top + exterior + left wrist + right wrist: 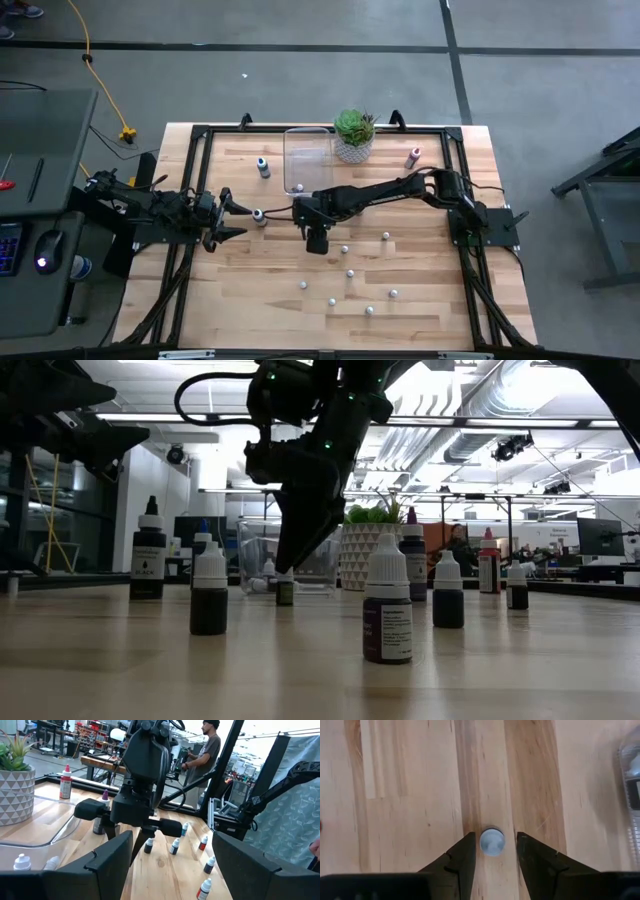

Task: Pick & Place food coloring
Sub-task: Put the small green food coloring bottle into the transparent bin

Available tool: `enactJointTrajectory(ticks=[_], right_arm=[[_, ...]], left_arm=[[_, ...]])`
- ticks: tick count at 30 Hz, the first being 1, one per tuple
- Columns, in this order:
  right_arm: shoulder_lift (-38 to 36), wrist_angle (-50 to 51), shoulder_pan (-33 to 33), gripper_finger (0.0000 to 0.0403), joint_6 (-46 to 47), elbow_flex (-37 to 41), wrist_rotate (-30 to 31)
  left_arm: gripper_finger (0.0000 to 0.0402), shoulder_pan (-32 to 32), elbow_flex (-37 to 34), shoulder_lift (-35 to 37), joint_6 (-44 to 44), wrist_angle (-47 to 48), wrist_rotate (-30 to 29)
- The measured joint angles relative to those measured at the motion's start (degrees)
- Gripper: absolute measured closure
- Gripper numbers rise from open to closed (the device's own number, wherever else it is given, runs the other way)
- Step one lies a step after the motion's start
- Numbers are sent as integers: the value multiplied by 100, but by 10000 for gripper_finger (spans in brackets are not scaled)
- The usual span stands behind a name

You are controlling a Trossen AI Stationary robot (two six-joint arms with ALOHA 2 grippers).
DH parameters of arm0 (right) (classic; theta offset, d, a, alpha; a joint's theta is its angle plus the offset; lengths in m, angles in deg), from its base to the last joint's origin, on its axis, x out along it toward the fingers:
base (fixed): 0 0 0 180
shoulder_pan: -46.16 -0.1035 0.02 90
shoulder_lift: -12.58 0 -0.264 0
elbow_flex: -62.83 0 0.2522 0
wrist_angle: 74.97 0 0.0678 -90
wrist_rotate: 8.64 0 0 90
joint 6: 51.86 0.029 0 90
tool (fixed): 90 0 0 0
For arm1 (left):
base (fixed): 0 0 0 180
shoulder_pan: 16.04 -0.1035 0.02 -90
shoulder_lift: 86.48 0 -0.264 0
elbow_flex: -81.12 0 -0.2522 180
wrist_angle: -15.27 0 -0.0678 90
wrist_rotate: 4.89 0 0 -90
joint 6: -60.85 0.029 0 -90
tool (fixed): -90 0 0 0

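Early in the job, by my read. Clear bin (307,160) holds only one or two bottles (298,187) at its near end; most food coloring bottles (349,273) are loose on the table (250,300), scattered nearer the camera-side edge than the bin, with a blue-capped one (263,166) just left of the bin and a red one (413,156) to its right past the potted succulent (353,135).

Right tool (492,851) is straight above one bottle (492,842) just below the bin's near end; fingers straddle the cap, narrow gaps either side, not pinching yet.

Left tool (238,219) is spread wide, empty, left of the bin, a bottle (258,214) just beside its tips.

Table is pale butcher-block wood in a black frame. Room behind: open workshop, grey concrete floor (300,60), benches, a person (205,750) standing at the back.
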Motion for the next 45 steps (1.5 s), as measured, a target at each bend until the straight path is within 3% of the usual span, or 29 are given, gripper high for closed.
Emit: enactJointTrajectory(ticks=[9, 21, 32, 45], right_arm=[[4, 17, -2, 277, 12, 0, 1], [7, 18, -2, 359, 39, 0, -6], [-78, 82, -90, 355, 327, 11, 80], [-773, -18, -305, 355, 594, 11, 359]], left_arm=[[130, -1, 0, 2, 0, 0, 0], [130, 0, 0, 1, 0, 0, 0], [130, -2, 0, 2, 0, 0, 2], [130, 0, 0, 0, 0, 0, 0]])
